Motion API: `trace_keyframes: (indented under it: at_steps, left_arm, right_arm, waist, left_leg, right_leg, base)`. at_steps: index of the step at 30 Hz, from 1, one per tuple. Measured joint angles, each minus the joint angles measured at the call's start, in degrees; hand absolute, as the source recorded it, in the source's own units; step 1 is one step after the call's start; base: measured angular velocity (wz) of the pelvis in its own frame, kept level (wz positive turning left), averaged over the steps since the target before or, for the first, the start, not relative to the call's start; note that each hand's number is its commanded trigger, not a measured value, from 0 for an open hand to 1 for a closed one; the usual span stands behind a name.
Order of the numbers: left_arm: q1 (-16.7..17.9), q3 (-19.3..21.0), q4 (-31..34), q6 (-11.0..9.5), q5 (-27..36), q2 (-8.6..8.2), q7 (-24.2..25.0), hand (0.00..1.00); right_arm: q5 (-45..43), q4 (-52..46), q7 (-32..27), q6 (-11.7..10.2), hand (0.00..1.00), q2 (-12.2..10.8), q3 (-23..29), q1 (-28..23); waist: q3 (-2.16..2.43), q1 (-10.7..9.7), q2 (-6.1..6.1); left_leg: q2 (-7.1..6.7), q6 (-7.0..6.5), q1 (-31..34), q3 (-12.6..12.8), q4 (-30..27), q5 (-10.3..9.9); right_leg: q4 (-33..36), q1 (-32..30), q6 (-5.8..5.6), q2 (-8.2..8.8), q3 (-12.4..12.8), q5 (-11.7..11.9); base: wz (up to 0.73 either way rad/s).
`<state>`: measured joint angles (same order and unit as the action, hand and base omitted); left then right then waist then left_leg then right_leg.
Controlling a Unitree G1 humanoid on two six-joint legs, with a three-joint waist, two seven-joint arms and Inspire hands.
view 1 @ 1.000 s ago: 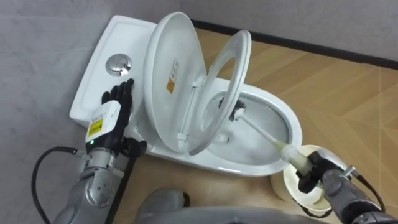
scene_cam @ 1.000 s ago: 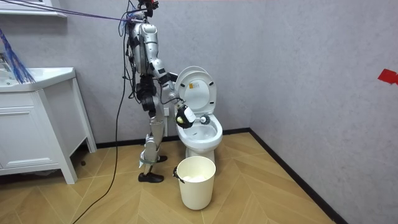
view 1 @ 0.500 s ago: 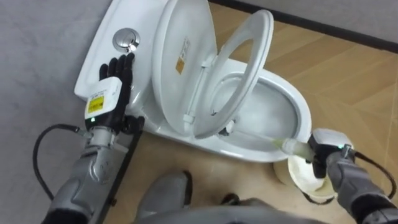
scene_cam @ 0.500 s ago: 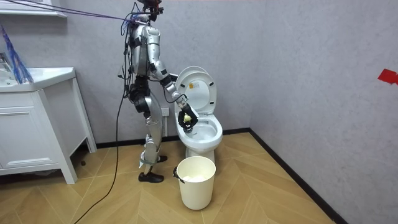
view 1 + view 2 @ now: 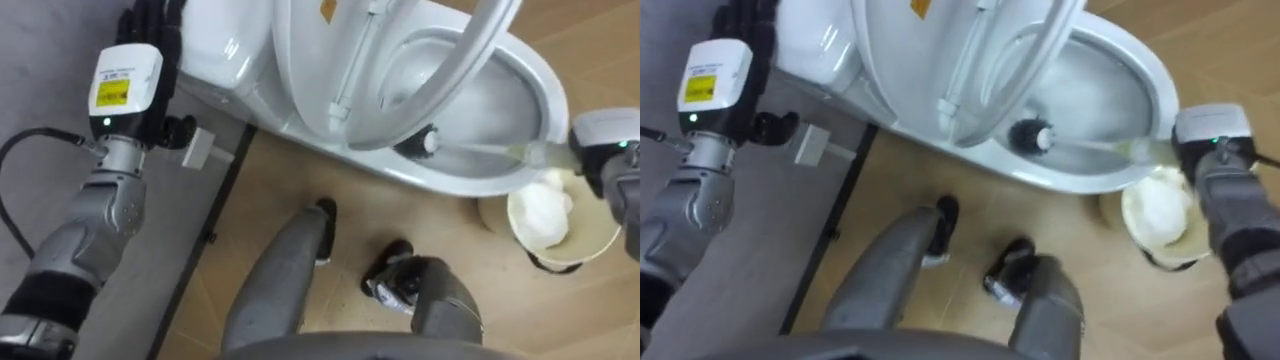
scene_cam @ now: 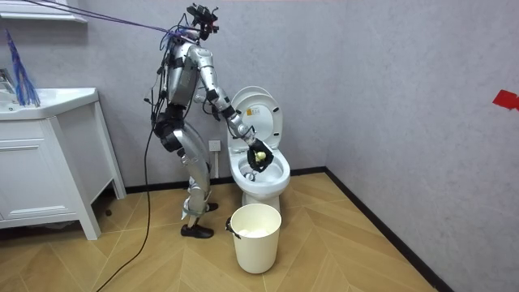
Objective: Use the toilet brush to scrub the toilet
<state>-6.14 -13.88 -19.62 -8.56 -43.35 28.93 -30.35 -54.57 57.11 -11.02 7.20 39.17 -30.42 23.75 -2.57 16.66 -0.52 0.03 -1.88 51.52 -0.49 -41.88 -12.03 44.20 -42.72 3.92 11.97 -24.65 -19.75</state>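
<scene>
Both busy: right hand (image 5: pixel 1220 165) gripped the brush (image 5: pixel 1032 133) in the bowl (image 5: pixel 1155 75), left hand (image 5: pixel 150 30) lay flat against the cistern (image 5: pixel 215 40), seemingly bracing

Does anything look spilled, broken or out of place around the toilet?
Nothing stands out: the toilet brush is inside the toilet bowl, the lid and seat are raised, and the waste bin is upright beside it.

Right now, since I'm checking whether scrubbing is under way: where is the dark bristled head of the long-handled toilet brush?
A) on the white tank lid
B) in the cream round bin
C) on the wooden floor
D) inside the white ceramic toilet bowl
D: the toilet brush reaches from the right hand into the white ceramic toilet bowl, its dark head lying below the raised seat.
</scene>
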Motion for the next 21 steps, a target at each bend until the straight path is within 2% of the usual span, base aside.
trace_keyframes:
  at_steps: [4, 9, 11, 12, 13, 18, 19, 21]
  left_arm:
    - [-1.4, -1.4, 0.5, 0.2, 0.0, 0.02, -3.2, 0.00]
    - [-3.7, -2.4, 0.5, 0.9, 0.1, 0.10, -7.1, 0.00]
    - [-4.5, -3.1, -0.2, 1.1, 0.5, 0.17, -8.2, 0.00]
    - [-5.5, -3.8, -0.9, 1.2, 0.6, 0.26, -9.1, 0.00]
    - [-6.4, -4.4, -1.7, 1.3, 0.7, 0.39, -9.5, 0.00]
    - [-7.9, -4.3, -1.7, 2.0, 0.7, 1.76, -12.7, 0.00]
    - [-7.9, -4.3, -1.8, 2.3, 1.4, 2.15, -13.4, 0.00]
    - [-8.1, -4.3, -1.7, 3.0, 2.8, 2.61, -14.2, 0.00]
  right_arm:
    - [0.5, -0.6, -1.7, 0.8, 1.00, 0.7, 0.0, 2.5]
    - [3.4, -0.3, -3.9, 1.9, 1.00, 1.5, -1.0, 3.7]
    - [6.7, -0.1, -4.1, 2.3, 1.00, 1.5, -1.6, 3.9]
    - [9.7, 0.5, -4.6, 2.1, 1.00, 1.5, -2.2, 4.1]
    - [13.7, 0.8, -4.6, 2.2, 1.00, 1.5, -2.2, 4.2]
    - [25.1, 0.9, -5.0, 2.1, 1.00, 1.4, -2.1, 5.7]
    - [27.1, 0.8, -5.1, 2.0, 1.00, 1.1, -2.1, 6.6]
    - [32.1, 0.8, -5.3, 1.9, 1.00, 0.7, -2.1, 7.9]
  waist:
    - [-0.05, 0.0, -0.04]
    - [-0.27, 0.3, -0.53]
    - [-0.50, 0.3, -0.89]
    - [-0.76, 0.2, -1.16]
    - [-0.78, 0.2, -1.13]
    - [-0.93, 0.0, -0.91]
    - [-1.10, -0.5, -0.65]
    - [-1.15, -1.1, -0.54]
  left_leg:
    - [-0.77, -0.16, 5.3, -0.4, -3.3, -0.2]
    - [-0.85, -0.31, 9.3, -0.4, -6.8, -0.8]
    - [-0.96, -0.41, 10.1, -0.3, -7.6, -0.8]
    - [-1.39, -0.43, 10.3, -0.3, -8.2, -0.9]
    - [-1.85, -0.42, 11.0, -0.1, -8.5, -0.9]
    - [-1.67, -0.09, 15.1, 0.0, -11.7, -1.1]
    - [-1.55, -0.01, 15.4, 0.2, -12.1, -1.1]
    - [-1.34, 0.20, 15.9, 0.2, -12.6, -1.2]
  right_leg:
    - [4.5, -5.0, 0.50, 1.71, -0.4, -1.5]
    - [8.3, -8.8, 0.90, 2.62, -0.3, -2.5]
    - [9.5, -9.6, 1.05, 3.03, -0.2, -2.8]
    - [10.6, -9.9, 1.10, 3.67, -0.1, -3.3]
    - [11.8, -11.0, 0.90, 4.19, 0.5, -3.7]
    - [15.3, -15.3, 2.04, 4.42, 0.9, -4.4]
    - [15.9, -15.8, 2.26, 4.45, 1.3, -4.5]
    - [16.5, -16.4, 2.56, 4.36, 1.4, -4.6]
  base:
    - [0.14]
    - [0.02]
    - [0.04]
    - [0.16]
    - [0.12]
    - [-0.01]
    - [-0.07]
    - [-0.08]
